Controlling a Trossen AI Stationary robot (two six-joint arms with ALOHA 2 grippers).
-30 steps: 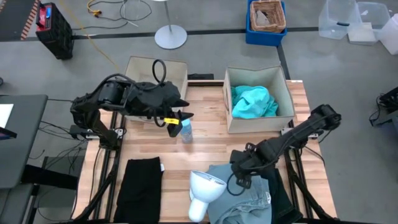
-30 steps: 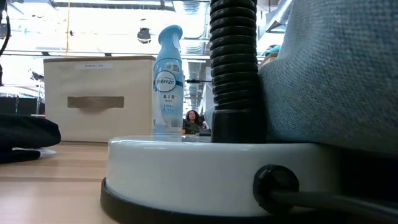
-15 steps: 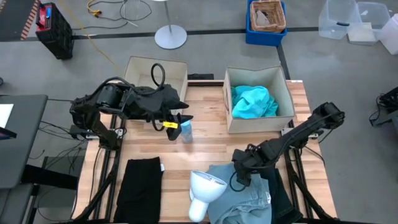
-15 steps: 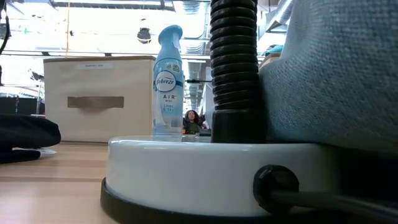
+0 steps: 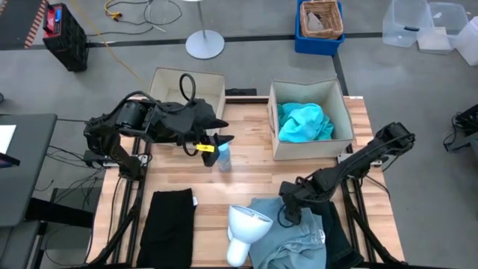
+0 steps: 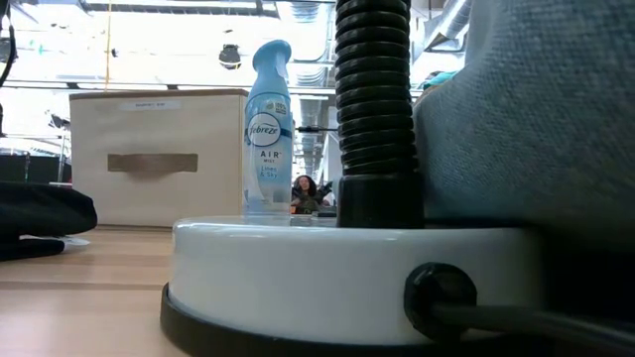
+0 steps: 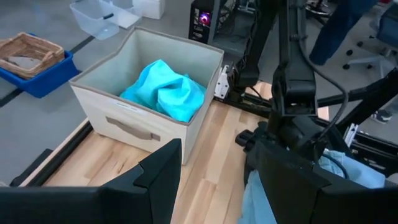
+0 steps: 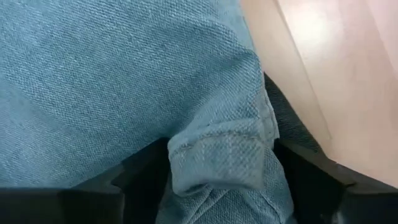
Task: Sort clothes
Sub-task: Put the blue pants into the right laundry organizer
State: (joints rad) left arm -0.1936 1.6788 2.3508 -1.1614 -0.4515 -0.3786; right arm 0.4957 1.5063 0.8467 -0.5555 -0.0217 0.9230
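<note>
Down at the near edge of the wooden table (image 5: 246, 179), the right gripper (image 5: 290, 211) presses onto the muted grey-blue denim-like garment (image 5: 287, 239), its jaws spread wide. In the right wrist view a folded hem of that garment (image 8: 224, 162) bunches between the two dark fingers (image 8: 140, 180), though they are not clamped on it. A white dome-shaped lamp base (image 5: 245, 224) with a black ribbed hose (image 6: 372, 99) stands just beside this cloth.

The left gripper (image 5: 216, 142) hangs above the table in front of the left beige fabric box (image 5: 160, 82), close to the small pale-blue spray bottle (image 5: 222, 157). A black cable loops over the left arm's wrist and forearm; the fingers (image 7: 155, 180) stand partly apart with nothing between them in the left wrist view.

A bright turquoise garment (image 5: 302, 123) lies crumpled inside the right beige fabric box (image 5: 340, 101). A flat black folded garment (image 5: 166, 224) rests on the table's near left corner, well apart from both grippers. A dark teal-black cloth (image 5: 337, 235) shows under the right edge of the grey-blue one. Beyond the table, a blue crate (image 5: 320, 37) holds a wicker basket (image 5: 321, 19).
</note>
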